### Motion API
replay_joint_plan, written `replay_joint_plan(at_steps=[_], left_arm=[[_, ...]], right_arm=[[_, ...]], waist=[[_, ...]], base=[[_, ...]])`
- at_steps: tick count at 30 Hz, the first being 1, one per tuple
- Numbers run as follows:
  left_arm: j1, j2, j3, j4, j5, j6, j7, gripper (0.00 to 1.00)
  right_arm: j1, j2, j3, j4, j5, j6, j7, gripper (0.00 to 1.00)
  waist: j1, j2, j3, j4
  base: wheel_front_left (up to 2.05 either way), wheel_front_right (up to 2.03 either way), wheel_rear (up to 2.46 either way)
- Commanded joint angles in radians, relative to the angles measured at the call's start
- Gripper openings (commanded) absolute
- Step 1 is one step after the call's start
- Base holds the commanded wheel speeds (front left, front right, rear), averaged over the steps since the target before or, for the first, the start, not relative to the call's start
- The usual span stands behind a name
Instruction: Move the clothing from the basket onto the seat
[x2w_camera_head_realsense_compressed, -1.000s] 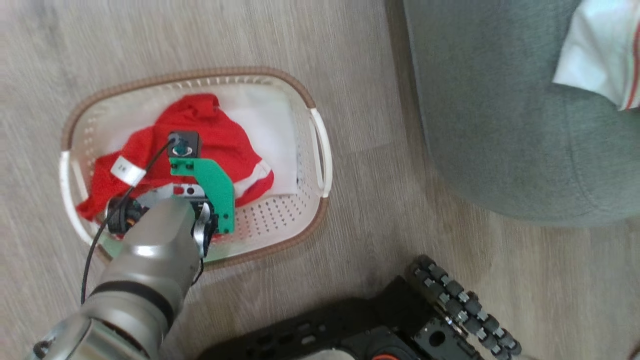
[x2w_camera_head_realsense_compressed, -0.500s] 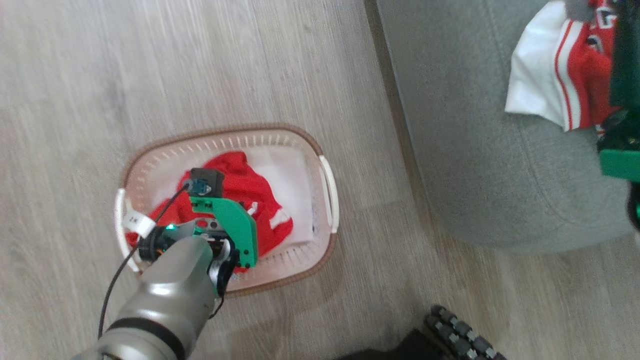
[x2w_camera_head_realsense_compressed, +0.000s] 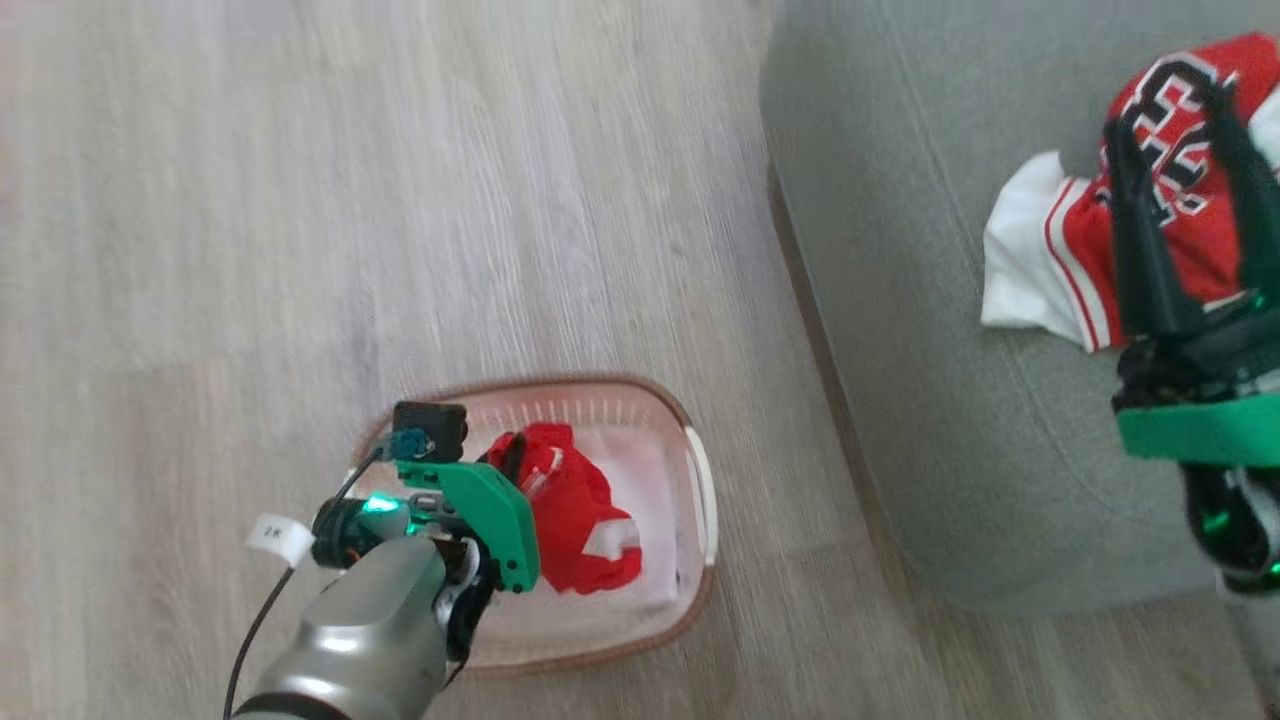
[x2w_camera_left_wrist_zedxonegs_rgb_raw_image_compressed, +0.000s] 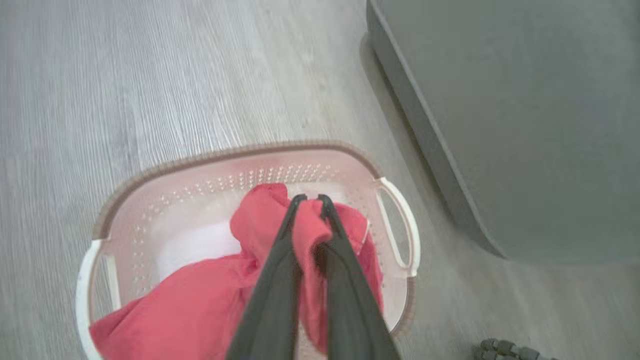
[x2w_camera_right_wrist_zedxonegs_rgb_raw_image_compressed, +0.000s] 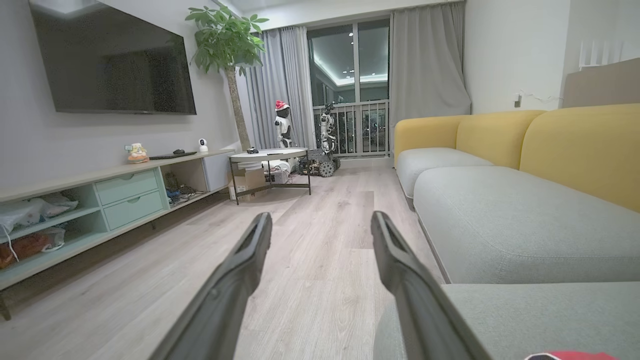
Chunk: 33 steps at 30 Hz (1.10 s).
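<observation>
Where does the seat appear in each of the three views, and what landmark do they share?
Head view: seat fills the right side.
Left wrist view: seat at upper right, past the basket.
Right wrist view: seat at lower right.
Shared landmark: the wood floor bordering the seat.

Two red garments (x2w_camera_head_realsense_compressed: 575, 520) (x2w_camera_head_realsense_compressed: 1185, 250), one basket (x2w_camera_head_realsense_compressed: 705, 500), two tools (x2w_camera_left_wrist_zedxonegs_rgb_raw_image_compressed: 311, 200) (x2w_camera_right_wrist_zedxonegs_rgb_raw_image_compressed: 321, 217).

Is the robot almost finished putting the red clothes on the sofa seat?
About halfway, it seems. Done: one numbered red jersey lies on the seat, with the right claw open over it. In hand: the left claw is shut on a red garment, which partly lies in the basket. Left: carry that one over to the seat.
</observation>
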<state>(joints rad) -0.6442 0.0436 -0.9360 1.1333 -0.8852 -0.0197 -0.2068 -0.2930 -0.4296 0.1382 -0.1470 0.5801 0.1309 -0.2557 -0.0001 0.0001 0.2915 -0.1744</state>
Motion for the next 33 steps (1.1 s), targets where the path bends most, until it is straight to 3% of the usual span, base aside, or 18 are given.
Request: replay_joint_plan(at_steps=[1, 7, 17, 27, 33], left_arm=[[-0.007, 0.007, 0.017, -0.030, -0.008, -0.009, -0.029, 0.00], [-0.015, 0.016, 0.030, -0.095, 0.022, -0.009, -0.053, 0.00], [-0.029, 0.081, 0.111, -0.388, 0.142, 0.048, -0.055, 0.00], [-0.115, 0.154, 0.117, -0.688, 0.221, 0.104, -0.021, 0.00], [-0.180, 0.165, 0.123, -0.809, 0.236, 0.131, 0.029, 0.00]], right_arm=[[0.030, -0.002, 0.004, -0.016, -0.009, 0.000, -0.006, 1.00], [0.092, 0.019, 0.007, 0.001, -0.030, 0.000, -0.006, 1.00], [0.155, 0.038, 0.037, 0.019, -0.048, 0.000, -0.006, 1.00], [0.206, 0.057, 0.091, 0.034, -0.062, 0.000, -0.006, 1.00], [0.226, 0.052, 0.131, 0.032, -0.067, 0.000, -0.006, 1.00]], waist=[[0.0001, -0.0001, -0.094, 0.040], [0.0001, -0.0001, -0.176, 0.068], [0.0001, -0.0001, -0.260, 0.088], [0.0001, -0.0001, -0.315, 0.083], [0.0001, -0.0001, -0.324, 0.081]], base=[[0.00, 0.00, 0.00], [0.00, 0.00, 0.00], [0.00, 0.00, 0.00], [0.00, 0.00, 0.00], [0.00, 0.00, 0.00]])
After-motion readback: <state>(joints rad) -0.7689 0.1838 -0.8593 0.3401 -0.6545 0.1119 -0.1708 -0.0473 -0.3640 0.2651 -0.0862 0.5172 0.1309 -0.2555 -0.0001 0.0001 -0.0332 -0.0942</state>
